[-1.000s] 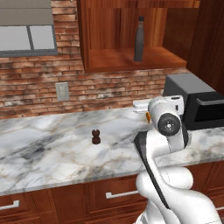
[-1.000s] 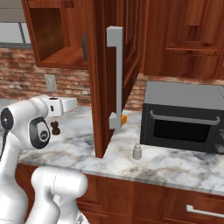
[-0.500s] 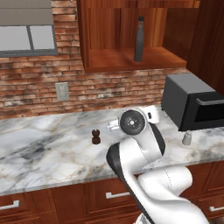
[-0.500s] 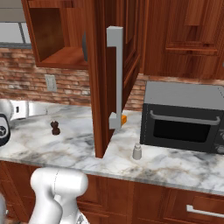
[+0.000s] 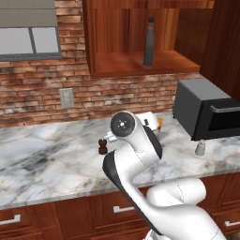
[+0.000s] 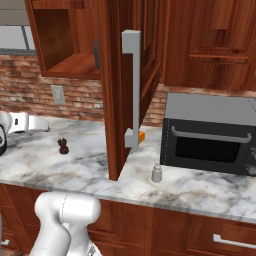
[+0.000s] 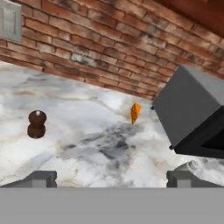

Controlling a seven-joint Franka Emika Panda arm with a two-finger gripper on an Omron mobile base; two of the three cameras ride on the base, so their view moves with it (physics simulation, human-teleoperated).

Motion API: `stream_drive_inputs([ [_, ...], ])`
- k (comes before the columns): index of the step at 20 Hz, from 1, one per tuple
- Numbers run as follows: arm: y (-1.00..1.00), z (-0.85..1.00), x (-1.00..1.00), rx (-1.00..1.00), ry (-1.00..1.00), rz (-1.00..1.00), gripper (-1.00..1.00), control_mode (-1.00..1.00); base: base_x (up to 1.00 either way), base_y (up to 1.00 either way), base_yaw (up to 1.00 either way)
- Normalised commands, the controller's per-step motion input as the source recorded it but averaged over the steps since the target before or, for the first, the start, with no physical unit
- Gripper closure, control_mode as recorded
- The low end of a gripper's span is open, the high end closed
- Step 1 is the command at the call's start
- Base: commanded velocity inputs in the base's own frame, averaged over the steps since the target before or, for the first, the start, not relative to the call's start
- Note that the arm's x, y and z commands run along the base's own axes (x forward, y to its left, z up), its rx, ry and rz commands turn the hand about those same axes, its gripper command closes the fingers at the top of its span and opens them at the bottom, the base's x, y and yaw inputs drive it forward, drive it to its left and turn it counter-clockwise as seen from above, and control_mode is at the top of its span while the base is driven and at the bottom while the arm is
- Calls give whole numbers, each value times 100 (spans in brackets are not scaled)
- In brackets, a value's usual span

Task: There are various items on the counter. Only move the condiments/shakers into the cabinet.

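A tall dark bottle (image 5: 149,41) stands on the shelf of the open wooden cabinet (image 5: 136,67). On the marble counter (image 5: 51,161) stand a small dark brown pepper mill (image 5: 101,146) and, near the microwave, a pale grey shaker (image 5: 200,148). A tiny orange wedge (image 5: 160,123) lies by the brick wall. My gripper (image 7: 112,179) hangs open over the counter with nothing between its fingertips (image 7: 41,178). In the hand view the pepper mill (image 7: 36,124) is ahead on the left, the wedge (image 7: 135,112) is ahead at the middle, and the shaker (image 7: 190,165) peeks out by the right fingertip.
A black microwave (image 5: 206,115) sits on the counter at the right. The open cabinet door (image 6: 117,90) with its grey handle (image 6: 132,85) juts out over the counter. A wall outlet (image 5: 67,97) sits in the brick wall. A grey-paned window is at the upper left.
My arm has swung to the left across the counter, away from the microwave and toward the pepper mill. The gripper has stayed open. The things on the counter have not moved.
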Motion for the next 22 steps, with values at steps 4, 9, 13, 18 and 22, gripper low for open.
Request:
stream_drive_inputs([
  [4, 0, -55, 19, 19, 17, -1, -100, -100, 0, 0, 0],
  [9, -2, -47, 4, 40, 6, 0, -100, -100, 0, 0, 0],
  [13, 1, -19, 2, 45, 0, -1, -100, -100, 0, 0, 0],
  [18, 15, -8, 0, 27, 0, 0, -100, -100, 0, 0, 0],
  [22, 3, -1, 0, 5, 0, 0, -100, -100, 0, 0, 0],
])
